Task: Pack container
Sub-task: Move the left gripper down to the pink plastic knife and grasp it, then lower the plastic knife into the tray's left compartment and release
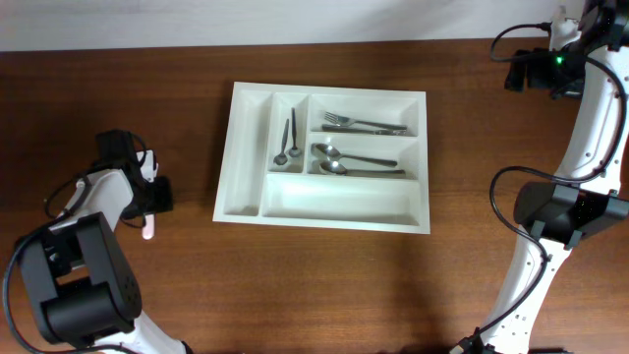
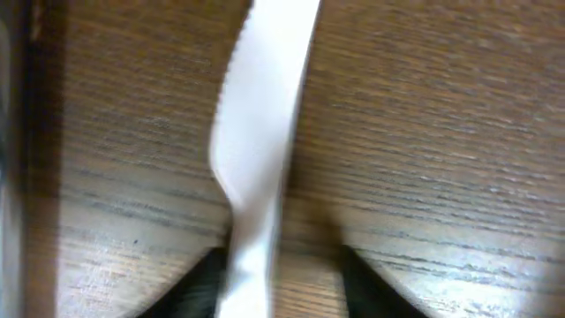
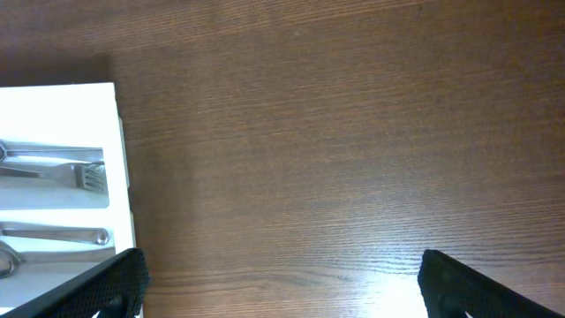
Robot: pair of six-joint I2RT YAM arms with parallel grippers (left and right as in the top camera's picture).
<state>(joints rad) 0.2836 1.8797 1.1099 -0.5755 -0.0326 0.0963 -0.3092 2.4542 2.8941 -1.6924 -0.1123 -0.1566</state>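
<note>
The white cutlery tray lies mid-table. Its second narrow upright compartment holds two small spoons. The top long compartment holds forks and the middle one holds spoons. The leftmost narrow compartment and the bottom long one show nothing in them. My left gripper is low over the table, left of the tray. A white plastic knife runs between its fingers, close to the left finger, with bare wood showing before the right finger. My right gripper is wide open and empty over bare wood right of the tray.
The right arm's base and cables stand at the right side of the table. The left arm's base is at the lower left. The knife's handle sticks out below the left gripper.
</note>
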